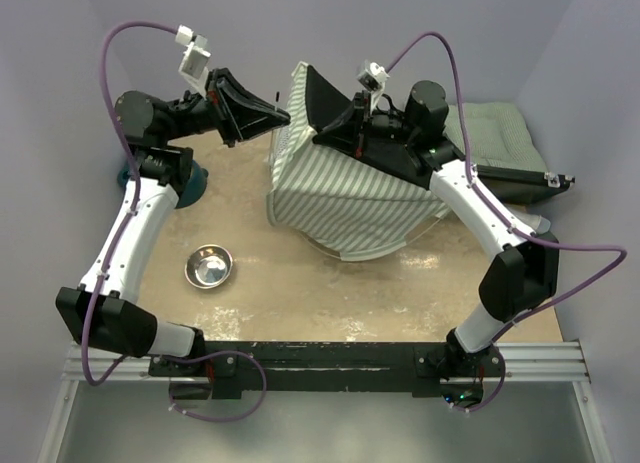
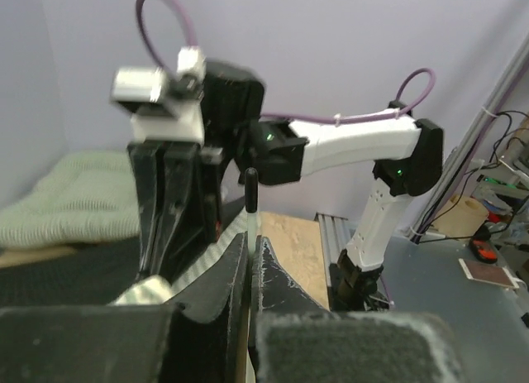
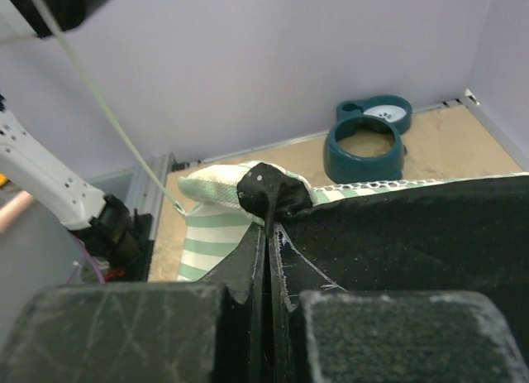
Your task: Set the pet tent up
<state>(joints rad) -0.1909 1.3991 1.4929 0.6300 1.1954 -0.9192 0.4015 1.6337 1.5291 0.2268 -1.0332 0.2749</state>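
The pet tent [image 1: 345, 198], pale green-and-white striped, stands half-raised in the middle of the table. My left gripper [image 1: 283, 115] is at its far left corner. In the left wrist view the gripper [image 2: 250, 249] is shut on a thin pale pole [image 2: 249, 222] with a black tip. My right gripper [image 1: 325, 135] is over the tent's top. In the right wrist view the gripper [image 3: 269, 227] is shut on a bunch of black mesh [image 3: 271, 191] beside the striped fabric [image 3: 211, 226]. The pole [image 3: 107, 110] slants down to the tent's corner.
A steel bowl [image 1: 208, 266] sits at the front left. A teal double bowl stand [image 3: 368, 139] lies behind the left arm [image 1: 130, 233]. A green quilted cushion [image 1: 495, 133] behind the tent's black panel [image 1: 520, 183] fills the far right corner. Walls close in the sides.
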